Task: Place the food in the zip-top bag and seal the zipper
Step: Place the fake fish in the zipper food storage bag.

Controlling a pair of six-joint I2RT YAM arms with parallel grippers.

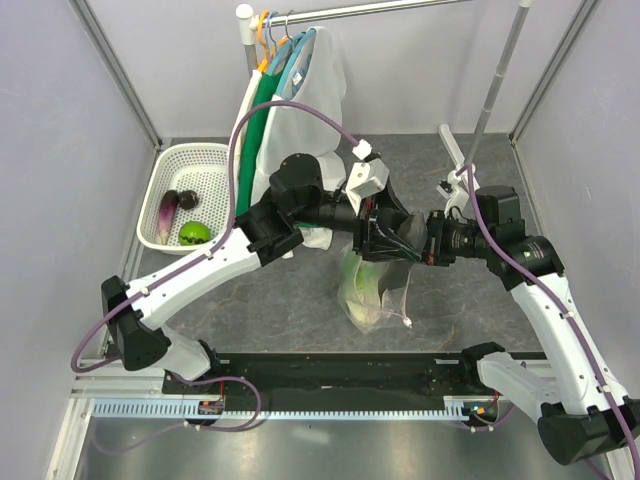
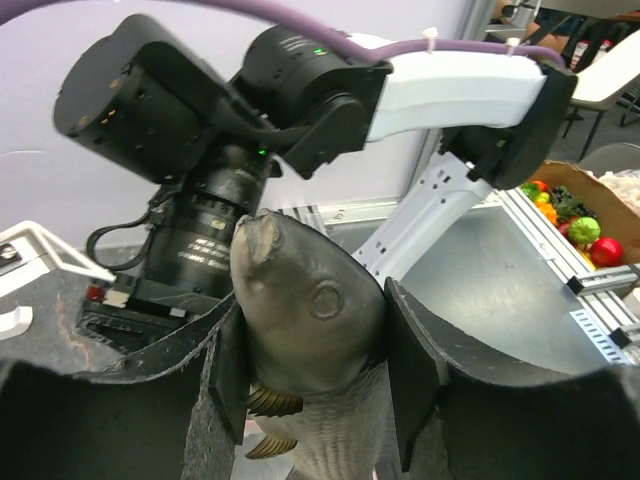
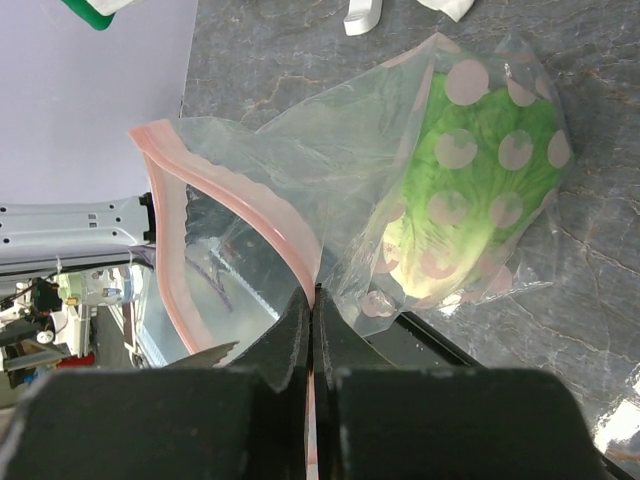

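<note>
A grey toy fish [image 2: 310, 310] stands head up between the pads of my left gripper [image 2: 315, 370], which is shut on it just above the bag. My right gripper [image 3: 313, 300] is shut on the pink zipper [image 3: 240, 200] of the clear zip-top bag [image 3: 330, 130] and holds its mouth up and agape. A leafy green lettuce head [image 3: 470, 190] lies inside the bag. In the top view the two grippers meet over the bag [image 1: 375, 295]. A purple eggplant [image 1: 167, 210] and a small green round fruit [image 1: 195, 233] lie in the basket.
The white basket [image 1: 185, 160] sits at the far left. Garments on hangers [image 1: 295, 90] hang from a rack at the back, and a slanted rack pole [image 1: 490, 90] stands at the back right. A box of toy food [image 2: 590, 215] lies beyond the table.
</note>
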